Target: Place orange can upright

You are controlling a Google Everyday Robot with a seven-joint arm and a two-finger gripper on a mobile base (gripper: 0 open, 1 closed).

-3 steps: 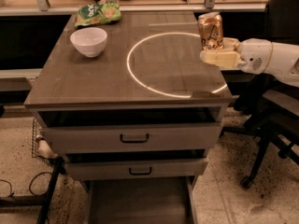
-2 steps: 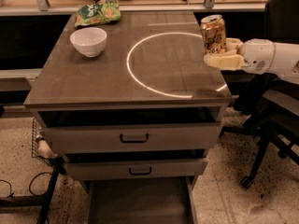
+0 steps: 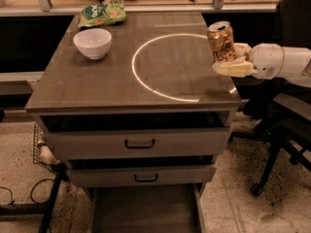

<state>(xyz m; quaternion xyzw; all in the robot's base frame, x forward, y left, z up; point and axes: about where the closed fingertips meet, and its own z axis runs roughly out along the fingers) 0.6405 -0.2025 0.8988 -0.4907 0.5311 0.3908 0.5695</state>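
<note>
The orange can [image 3: 221, 41], orange-gold and brown with a silver top rim, stands nearly upright near the right edge of the grey table [image 3: 97, 84], its base hidden behind a finger. My gripper [image 3: 232, 57] reaches in from the right on a white arm [image 3: 284, 62]. Its cream fingers [image 3: 233, 69] sit on either side of the can's lower part and hold it.
A white bowl [image 3: 92, 42] sits at the table's left rear, with a green snack bag [image 3: 102, 14] behind it. A thin bright ring [image 3: 170, 64] marks the tabletop. Three drawers [image 3: 138, 144] lie below. A black chair [image 3: 284, 115] stands at the right.
The can has gone from tilted to nearly upright in the gripper's hold and shifted slightly right and down; the gripper has turned with it.
</note>
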